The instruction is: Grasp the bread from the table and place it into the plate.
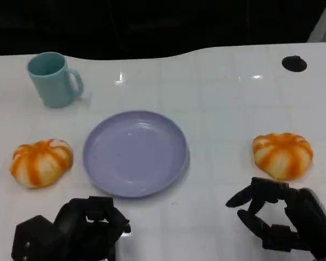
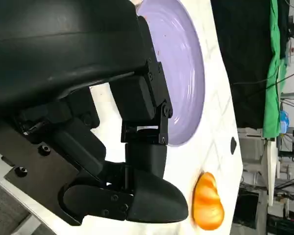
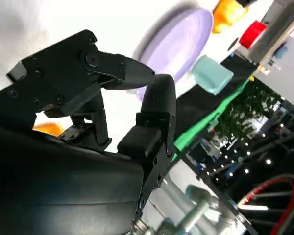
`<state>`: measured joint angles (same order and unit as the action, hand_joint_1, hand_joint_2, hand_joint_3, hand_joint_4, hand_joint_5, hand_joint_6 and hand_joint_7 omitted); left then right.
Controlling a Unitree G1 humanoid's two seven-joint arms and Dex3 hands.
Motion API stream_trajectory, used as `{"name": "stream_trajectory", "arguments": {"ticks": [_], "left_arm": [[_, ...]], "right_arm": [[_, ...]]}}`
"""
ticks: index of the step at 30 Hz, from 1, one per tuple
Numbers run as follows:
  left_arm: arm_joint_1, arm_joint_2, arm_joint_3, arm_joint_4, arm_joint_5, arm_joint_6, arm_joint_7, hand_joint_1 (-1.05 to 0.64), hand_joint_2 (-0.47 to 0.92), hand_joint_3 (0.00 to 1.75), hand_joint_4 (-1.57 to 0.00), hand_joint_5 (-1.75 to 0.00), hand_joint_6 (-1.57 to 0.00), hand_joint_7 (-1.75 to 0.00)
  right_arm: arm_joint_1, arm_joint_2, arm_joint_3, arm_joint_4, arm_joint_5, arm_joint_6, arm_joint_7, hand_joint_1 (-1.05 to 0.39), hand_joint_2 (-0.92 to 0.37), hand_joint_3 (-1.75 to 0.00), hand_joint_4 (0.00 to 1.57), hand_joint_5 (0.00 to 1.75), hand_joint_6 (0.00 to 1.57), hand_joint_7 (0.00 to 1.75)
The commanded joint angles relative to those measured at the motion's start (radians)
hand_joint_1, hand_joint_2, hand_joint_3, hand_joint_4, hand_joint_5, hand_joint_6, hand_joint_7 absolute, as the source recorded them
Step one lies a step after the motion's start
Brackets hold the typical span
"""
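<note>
The right hand (image 1: pixel 282 220), fingers spread and holding nothing, is hovering just short of the right bread (image 1: pixel 282 155) (lying on the bench, well right of the plate (image 1: pixel 135 153)).

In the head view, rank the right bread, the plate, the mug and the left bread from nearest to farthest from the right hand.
From the right hand:
1. Right bread, just beyond the hand.
2. Plate, at the table's middle, toward the robot's left.
3. Left bread, past the plate on the left side.
4. Mug, far left corner.
</note>
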<state>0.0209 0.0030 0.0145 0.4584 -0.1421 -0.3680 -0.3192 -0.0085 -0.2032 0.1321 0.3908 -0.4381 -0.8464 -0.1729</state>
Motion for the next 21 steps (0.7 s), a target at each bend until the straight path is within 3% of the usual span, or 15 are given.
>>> {"name": "stream_trajectory", "arguments": {"ticks": [1, 3, 5, 11, 17, 21], "left_arm": [[-0.008, 0.011, 0.009, 0.004, -0.001, 0.005, 0.003, -1.05, 0.56, 0.64, -1.57, -1.21, -1.40, -0.84], [-0.009, 0.010, 0.009, 0.006, -0.002, 0.002, 0.001, -1.05, 0.56, 0.63, -1.57, -1.21, -1.40, -0.84], [-0.009, 0.010, 0.009, 0.007, -0.001, -0.001, 0.002, -1.05, 0.56, 0.63, -1.57, -1.21, -1.40, -0.83], [-0.010, 0.010, 0.011, 0.015, -0.001, -0.011, 0.001, -1.05, 0.56, 0.63, -1.57, -1.21, -1.40, -0.83], [-0.010, 0.011, 0.012, 0.015, 0.001, -0.009, 0.005, -1.05, 0.57, 0.63, -1.57, -1.21, -1.40, -0.83], [-0.010, 0.011, 0.012, 0.013, 0.000, -0.003, 0.006, -1.05, 0.57, 0.62, -1.57, -1.21, -1.40, -0.83]], "right_arm": [[-0.004, -0.054, -0.021, -0.083, -0.065, 0.070, -0.004, -0.40, -0.76, -0.49, 0.63, 1.04, 0.77, 0.47], [-0.001, -0.073, -0.021, -0.121, -0.106, 0.109, -0.006, -0.43, -0.84, -0.35, 0.61, 0.90, 0.76, 0.33], [0.004, -0.099, -0.020, -0.167, -0.168, 0.156, -0.012, -0.45, -0.90, -0.21, 0.48, 0.76, 0.67, 0.21], [0.002, -0.172, -0.014, -0.277, -0.357, 0.297, -0.046, -0.49, -0.92, -0.06, 0.23, 0.47, 0.49, 0.04], [-0.012, -0.211, 0.004, -0.360, -0.430, 0.440, 0.006, -0.49, -0.91, -0.02, 0.08, 0.37, 0.36, 0.00], [-0.025, -0.229, 0.013, -0.382, -0.455, 0.499, 0.020, -0.37, -0.86, 0.00, 0.01, 0.35, 0.32, 0.00]]}}
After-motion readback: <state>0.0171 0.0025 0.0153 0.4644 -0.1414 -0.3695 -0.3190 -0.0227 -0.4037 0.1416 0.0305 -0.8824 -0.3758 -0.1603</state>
